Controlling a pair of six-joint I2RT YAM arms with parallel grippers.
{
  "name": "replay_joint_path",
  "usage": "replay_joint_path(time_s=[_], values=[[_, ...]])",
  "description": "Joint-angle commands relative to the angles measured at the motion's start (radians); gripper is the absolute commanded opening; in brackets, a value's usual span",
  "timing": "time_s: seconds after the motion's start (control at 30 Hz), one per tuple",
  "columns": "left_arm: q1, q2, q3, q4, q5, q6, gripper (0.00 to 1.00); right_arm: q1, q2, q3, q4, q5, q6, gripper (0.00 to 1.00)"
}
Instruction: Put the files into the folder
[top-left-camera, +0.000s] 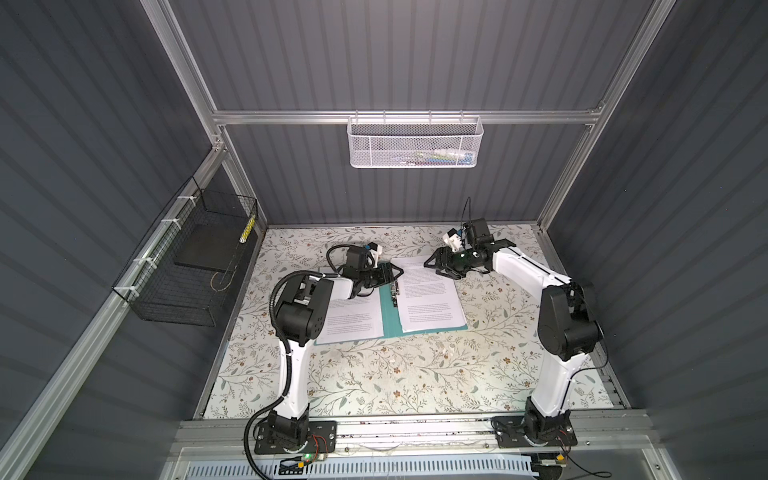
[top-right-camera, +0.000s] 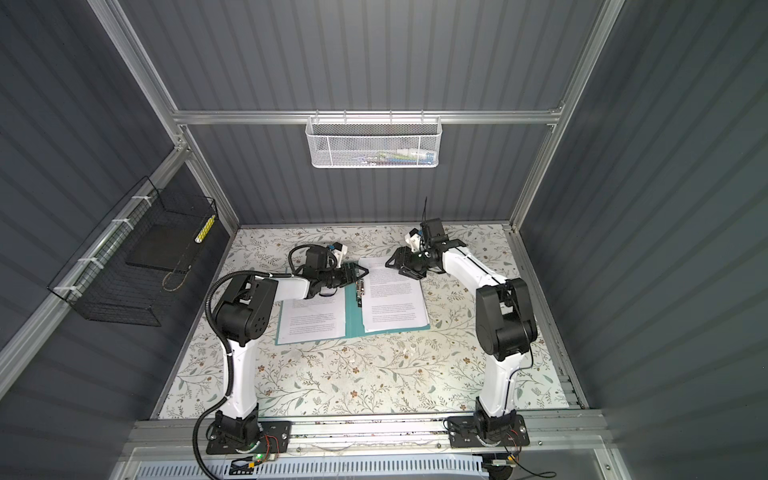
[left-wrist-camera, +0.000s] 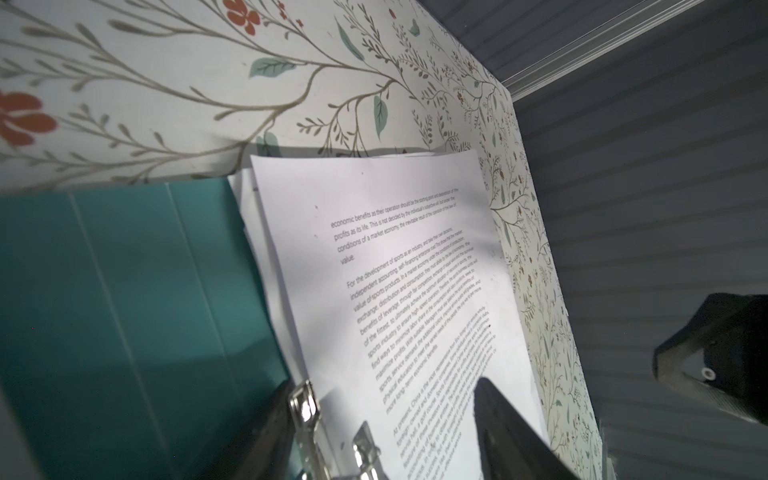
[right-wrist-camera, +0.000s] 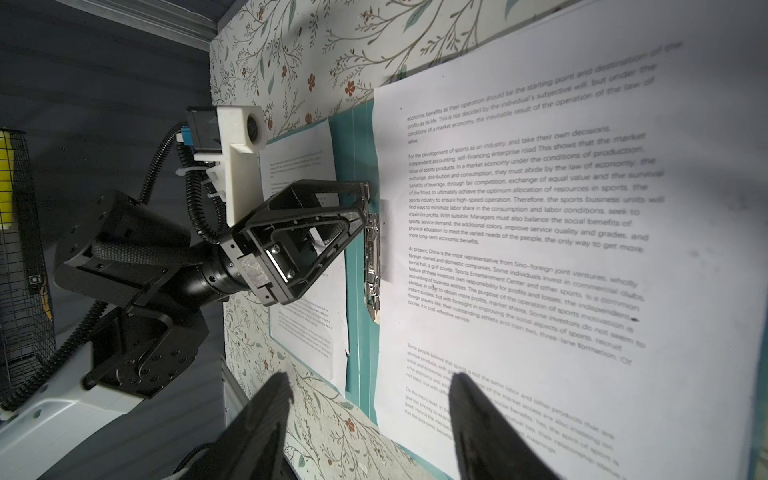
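Several files: white printed sheets lying flat in two stacks, one on each half of the folder.
Folder: teal, open flat on the table, its spine bare between the stacks.
Clip: metal, on the folder's spine.
Left gripper: at the folder's spine, jaws apart on either side of the clip.
Right gripper: over the folder's far edge, jaws apart, holding nothing.

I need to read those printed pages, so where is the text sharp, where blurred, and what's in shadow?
Right wrist view: the right sheet reads sharply near the clip, smearing toward its outer edge; the right gripper's fingers are dark blurs. Left wrist view: mid-page text legible, folder partly shadowed. In both top views the print is too small.
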Motion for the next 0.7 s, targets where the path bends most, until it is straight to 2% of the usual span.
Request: replay_joint_path(time_s=[0.0,0.67], values=[[-0.006,0.014,0.000,0.036,0.045,-0.018,0.67,-0.002,-0.031,-0.015,0.013,-0.016,0.006,0.63],[-0.040,-0.070,-0.092,0.106,0.049,-0.020,0.63,-0.002,-0.061,-0.051,0.032,-0.023,0.017,0.63]])
